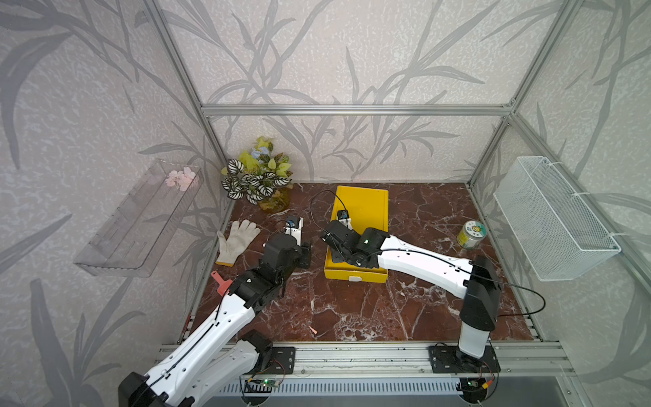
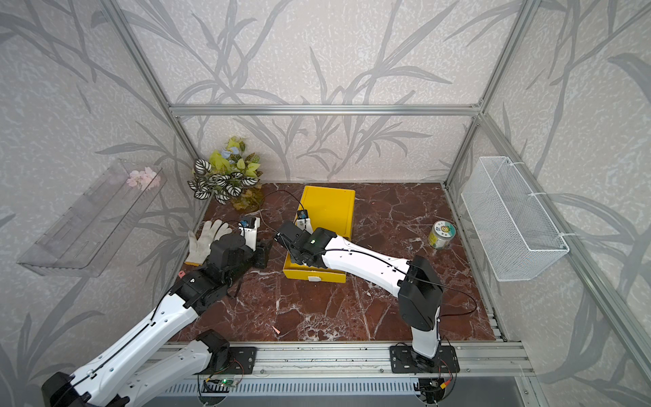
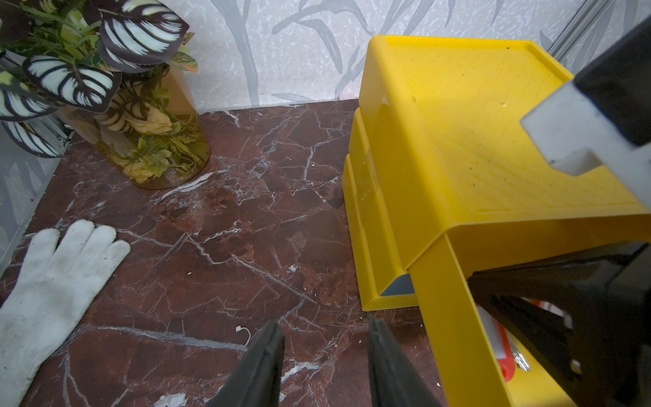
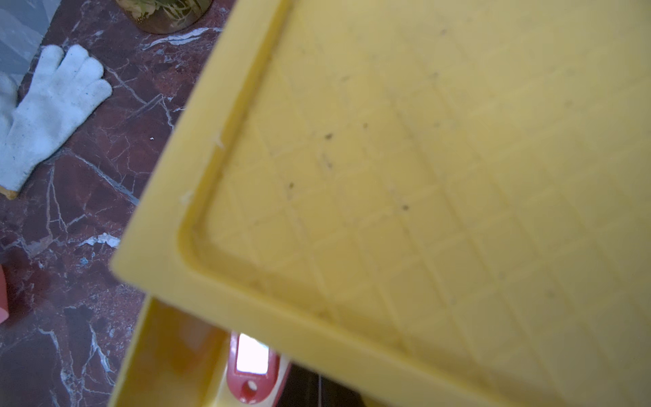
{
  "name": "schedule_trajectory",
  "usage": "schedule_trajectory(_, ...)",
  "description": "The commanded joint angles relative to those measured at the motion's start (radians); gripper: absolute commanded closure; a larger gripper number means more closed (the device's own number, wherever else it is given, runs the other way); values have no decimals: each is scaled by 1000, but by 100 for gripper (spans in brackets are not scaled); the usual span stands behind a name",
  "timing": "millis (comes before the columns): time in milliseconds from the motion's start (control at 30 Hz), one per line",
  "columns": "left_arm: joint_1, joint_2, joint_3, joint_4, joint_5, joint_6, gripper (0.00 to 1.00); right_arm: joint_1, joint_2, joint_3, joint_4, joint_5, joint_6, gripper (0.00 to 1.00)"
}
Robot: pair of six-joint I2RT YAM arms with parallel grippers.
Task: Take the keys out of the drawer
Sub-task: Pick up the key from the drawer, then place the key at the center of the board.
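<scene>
The left hand hovers part-open and empty over the tabletop. In the pulled-out drawer, the right hand is closed tight above the red-tagged keys; its grip on them is hidden. Lift slowly and straight, clearing the drawer wall.

The left arm and right arm have white shell links dotted with small dark holes, black joint housings and thin black cables. A green light glows on the right arm. The left gripper has dark, tapering fingers.
</scene>
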Motion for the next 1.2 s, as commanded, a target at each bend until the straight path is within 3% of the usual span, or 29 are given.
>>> schedule_trajectory(0,-3,1,-8,9,-11,5,58,-4,-7,10,-30,18,-5,97)
schedule_trajectory(533,10,8,57,44,-42,41,58,-5,-202,-46,32,-92,-179,100)
schedule_trajectory(800,11,54,159,45,-6,97,58,-5,-328,-79,100,-66,-269,100)
schedule_trajectory(967,12,109,244,49,93,95,58,-42,-431,-110,115,-36,-301,100)
schedule_trajectory(1167,10,164,334,34,261,87,59,-102,-581,-185,40,-6,-241,100)
